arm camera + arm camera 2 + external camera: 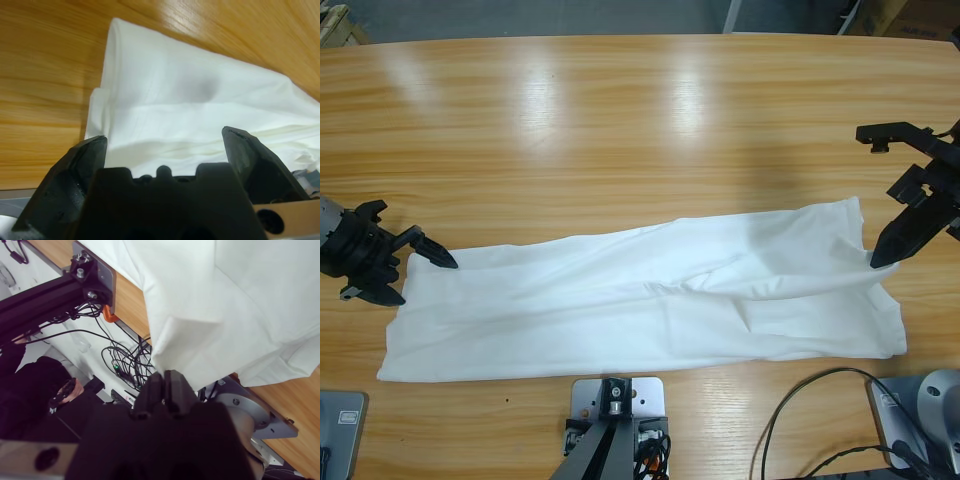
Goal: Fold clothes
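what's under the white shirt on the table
Only the wooden table shows around the T-shirt, which lies flat in a long strip. Its layers hide whatever lies beneath. The right gripper pinches its far end; the left gripper is open at the other.

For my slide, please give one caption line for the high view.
Folded white T-shirt across the wooden table; left tool open at one end, right tool pinching the other.

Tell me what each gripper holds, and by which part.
The right gripper is shut on the white T-shirt, pinching a fold at its edge. The left gripper is open, holding nothing.
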{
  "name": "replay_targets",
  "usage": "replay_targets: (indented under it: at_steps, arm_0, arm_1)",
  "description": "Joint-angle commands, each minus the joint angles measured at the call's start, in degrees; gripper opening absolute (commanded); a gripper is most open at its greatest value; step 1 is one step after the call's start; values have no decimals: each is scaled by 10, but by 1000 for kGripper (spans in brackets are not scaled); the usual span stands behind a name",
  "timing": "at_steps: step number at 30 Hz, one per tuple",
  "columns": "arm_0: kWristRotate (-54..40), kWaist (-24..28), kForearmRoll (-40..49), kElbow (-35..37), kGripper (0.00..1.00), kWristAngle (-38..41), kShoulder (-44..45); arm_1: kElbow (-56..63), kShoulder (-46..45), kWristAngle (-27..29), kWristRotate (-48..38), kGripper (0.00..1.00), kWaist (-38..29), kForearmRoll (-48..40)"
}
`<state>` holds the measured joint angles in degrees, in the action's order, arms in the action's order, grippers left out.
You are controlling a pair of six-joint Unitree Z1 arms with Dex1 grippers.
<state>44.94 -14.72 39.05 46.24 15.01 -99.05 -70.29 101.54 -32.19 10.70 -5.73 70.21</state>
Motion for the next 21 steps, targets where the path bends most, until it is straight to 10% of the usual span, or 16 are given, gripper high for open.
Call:
replay_targets:
  at_steps: [1,21]
  arm_0:
    - [7,-20,-8,-13,890,-30,-24]
    - [24,-32,-75,-17,859,-23,1]
  arm_1:
    - [17,-5,5,5,0,3,-5]
    - [19,-6,4,5,0,3,-10]
